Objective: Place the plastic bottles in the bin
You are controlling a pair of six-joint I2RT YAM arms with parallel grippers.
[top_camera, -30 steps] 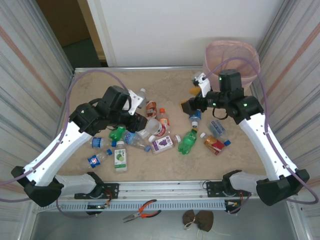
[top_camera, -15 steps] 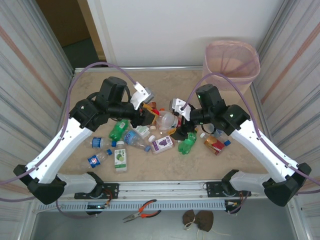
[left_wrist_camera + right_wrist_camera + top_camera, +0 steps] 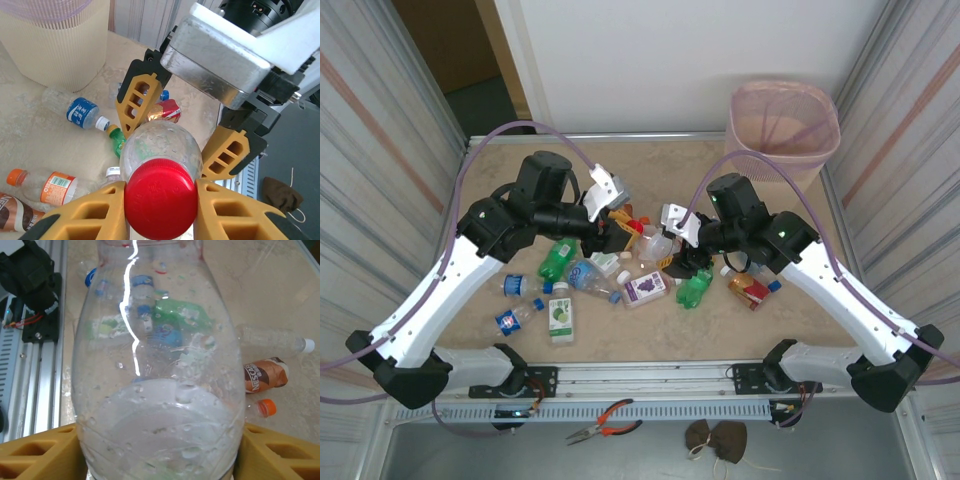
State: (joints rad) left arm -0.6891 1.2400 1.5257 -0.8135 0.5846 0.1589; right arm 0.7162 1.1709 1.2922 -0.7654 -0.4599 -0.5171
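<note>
Red cap (image 3: 160, 200), lower centre: left gripper (image 3: 160, 202) clamped on it, presenting clear bottle (image 3: 160, 145) (handover pose). Beyond, right gripper (image 3: 160, 452) straddles body, seemingly gripping. Loose bottles (image 3: 648, 288) mid-table; bin (image 3: 750, 135) upper right, nearer right arm, likely why bottle is passed.

The bin (image 3: 783, 125) stands in the far right corner of the table (image 3: 510, 180); the plastic bottles (image 3: 590, 280) lie in a loose heap nearer than the bin and to its left, about mid-table; the end bottle (image 3: 748, 290), on the heap's bin side, lies almost straight in front of the bin; the grape-label bottle (image 3: 645, 288) lies further left; above the heap the gripped bottle (image 3: 655, 243) has its cap between the left gripper (image 3: 630, 232) fingers and its body between the right gripper (image 3: 675, 258) fingers; the pliers (image 3: 605, 420) lie on the near ledge, farthest from the bin.
</note>
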